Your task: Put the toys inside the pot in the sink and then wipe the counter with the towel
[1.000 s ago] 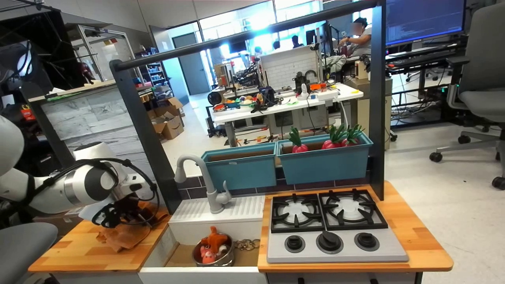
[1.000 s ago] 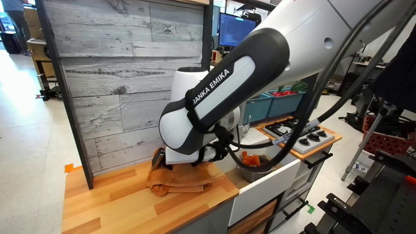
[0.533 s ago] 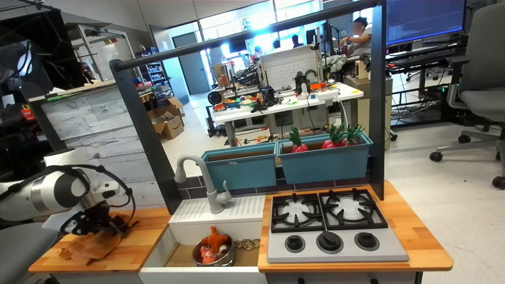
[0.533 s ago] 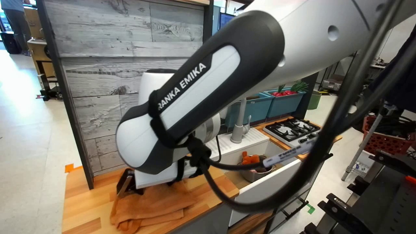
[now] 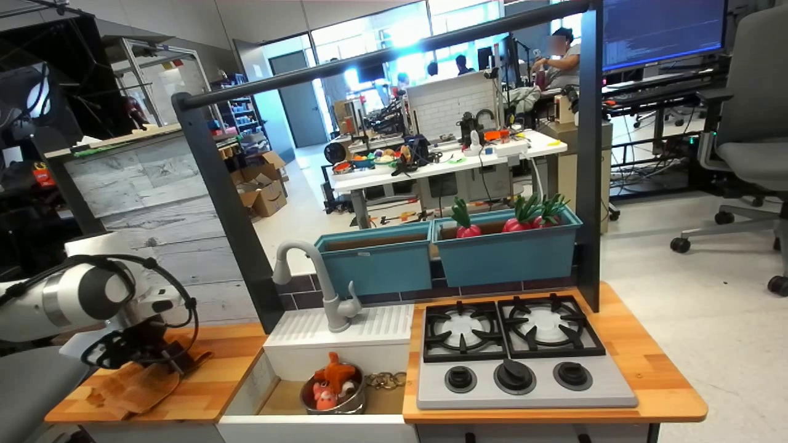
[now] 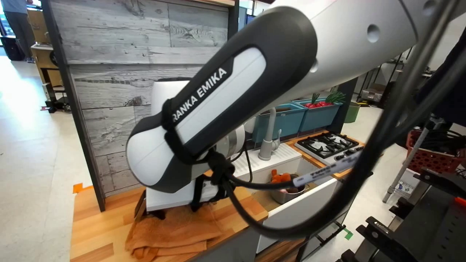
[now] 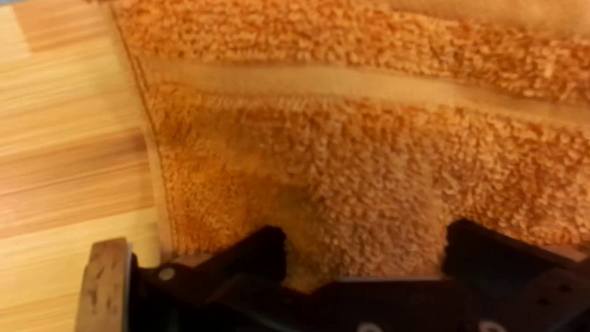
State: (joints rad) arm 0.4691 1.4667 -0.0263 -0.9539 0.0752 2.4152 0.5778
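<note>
The orange towel (image 7: pixel 368 157) lies folded and rumpled on the left part of the wooden counter (image 6: pixel 98 236), filling most of the wrist view. My gripper (image 7: pixel 366 235) is down on the towel with its jaws spread wide; cloth shows flat between the dark fingertips, not pinched. In an exterior view the arm hides part of the towel (image 5: pixel 148 391). Inside the white sink (image 5: pixel 320 421) stands the steel pot (image 5: pixel 355 406). An orange toy (image 5: pixel 335 374) and a pinkish-red toy (image 5: pixel 324 397) rest in the pot, beside something white.
A grey faucet (image 5: pixel 329 301) rises behind the sink, where a chain (image 5: pixel 385 381) lies right of the pot. Further right is the stovetop (image 5: pixel 523 387). Teal planters (image 5: pixel 372 267) hang behind. A grey wood-panel wall (image 6: pixel 116 127) borders the counter's left part.
Over the last second the arm has slid across the counter, away from the sink and toward the front, and the towel has moved along under it. Since half a second ago it has barely shifted.
</note>
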